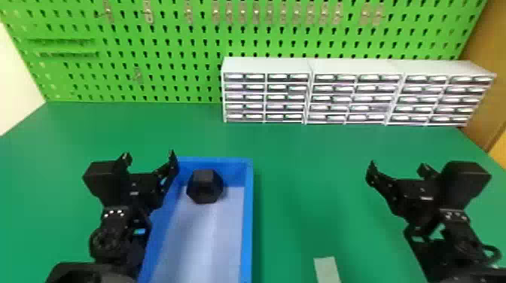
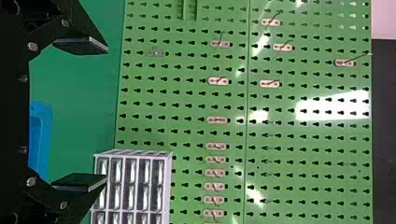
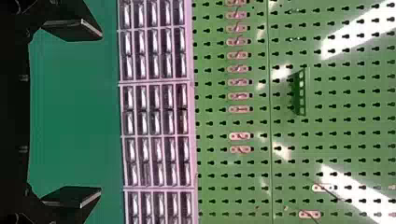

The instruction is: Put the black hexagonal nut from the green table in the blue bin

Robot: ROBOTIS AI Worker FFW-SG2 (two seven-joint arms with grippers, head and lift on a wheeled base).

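Observation:
The black hexagonal nut [image 1: 205,186] lies inside the blue bin [image 1: 248,225], against its far end. My left gripper [image 1: 150,157] stands open above the bin's left edge, to the left of the nut and apart from it. Its spread fingers hold nothing; the left wrist view shows the same gripper [image 2: 105,114] with a wide gap and part of the blue bin [image 2: 41,140] beyond. Off to the right over the green table [image 1: 301,180], my right gripper [image 1: 397,169] is open too. In the right wrist view that gripper [image 3: 100,114] has nothing between its fingers.
White drawer cabinets [image 1: 265,66] line the back right of the table, in front of a green pegboard [image 1: 169,45] with metal hooks. A pale strip [image 1: 326,269] lies near the front, between the bin and the right arm.

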